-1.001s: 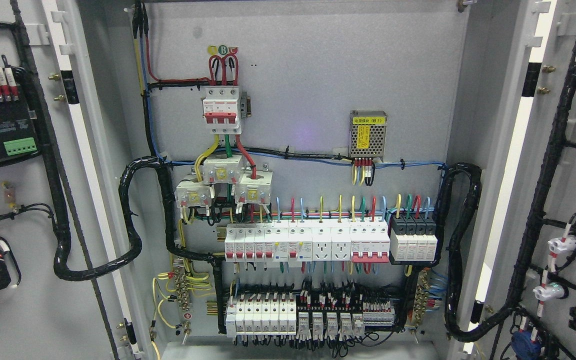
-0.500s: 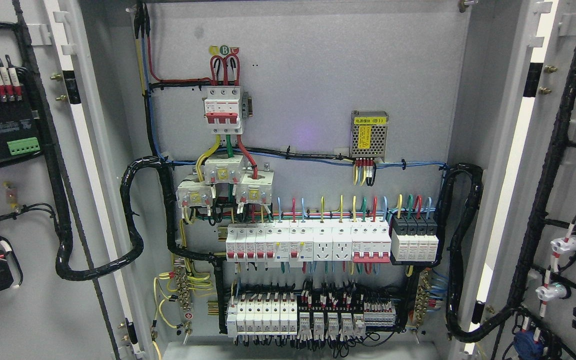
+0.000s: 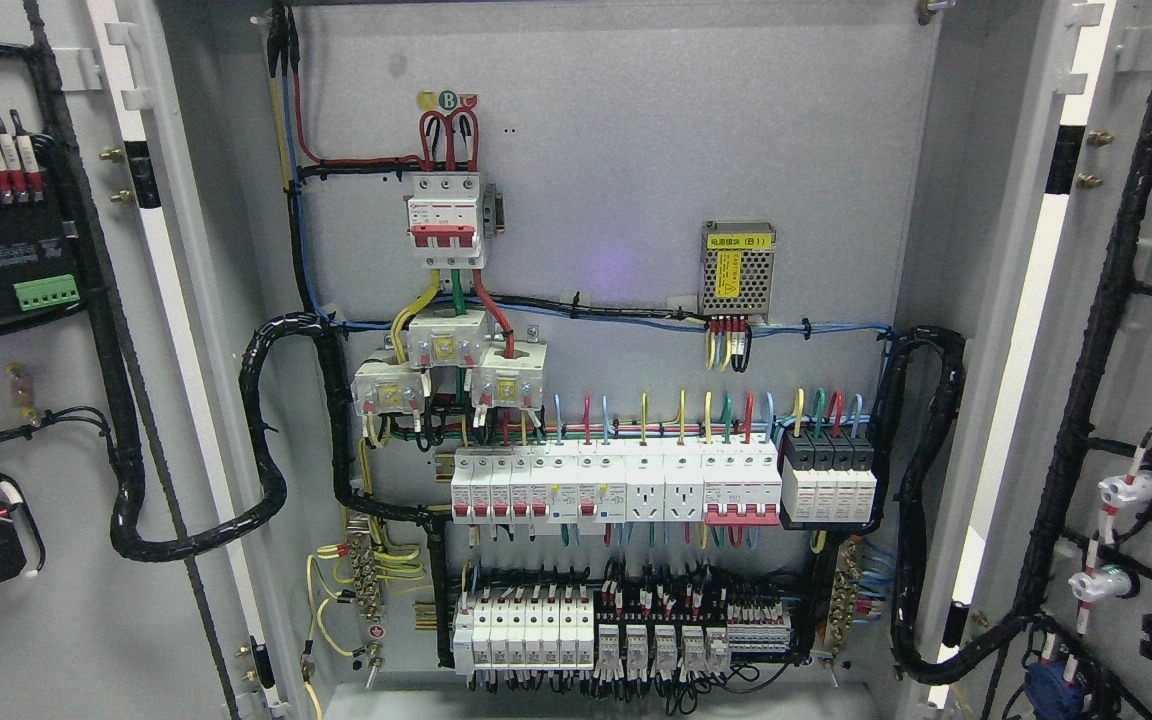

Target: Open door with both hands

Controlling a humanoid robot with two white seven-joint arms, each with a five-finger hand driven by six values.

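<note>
While the view has barely shifted since half a second ago, both cabinet doors stay swung wide: the left door point(image 3: 46, 400) at the picture's left edge, the right door point(image 3: 1136, 380) at its right, wiring on their inner faces. Between them the back panel point(image 3: 636, 150) carries breakers point(image 3: 611, 487). Neither robot hand appears, so the fingers' state cannot be told.

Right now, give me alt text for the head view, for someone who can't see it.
An electrical cabinet stands wide open, its left door and right door swung outward. Inside, rows of breakers and coloured wiring fill the grey back panel. No robot hands are visible.
</note>
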